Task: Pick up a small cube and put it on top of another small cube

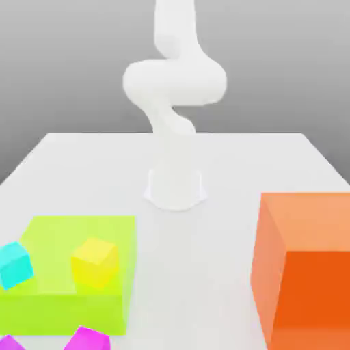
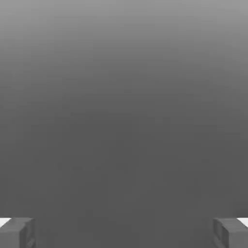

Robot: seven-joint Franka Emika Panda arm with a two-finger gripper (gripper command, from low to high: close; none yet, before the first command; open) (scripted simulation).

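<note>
- Exterior view, far left, near edge: cyan cube (image 1: 15, 264), small, tilted, overlapping the left side of the lime block
- At the bottom left corner, a magenta cube (image 1: 9, 342), cut off by the frame edge, just in front of the lime block
- Lime block (image 1: 65, 301): large, flat, translucent green, resting on the white table (image 1: 205, 273); takes up the near left of the table
- Yellow cube (image 1: 94, 262): small, seen within the outline of the lime block, right of its middle; whether it sits on top or shows through the block cannot be told
- Second magenta cube (image 1: 87, 339): small, at the bottom edge, in front of the lime block and right of the first magenta one, apart from it
- Centre: white arm (image 1: 174, 85) rising from a round base (image 1: 175, 189) at mid-table, bent back on itself above; base well apart from all blocks
- Exterior view's right: orange block (image 1: 304, 266), large, upright, tall, near right of the table, well apart from the lime block and the small cubes
- Hand view: gripper (image 2: 124, 232) with its two grey fingers (image 2: 17, 232) at opposite edges, spread wide, nothing between them; plain grey ground beyond
- No small cube is stacked on another
</note>
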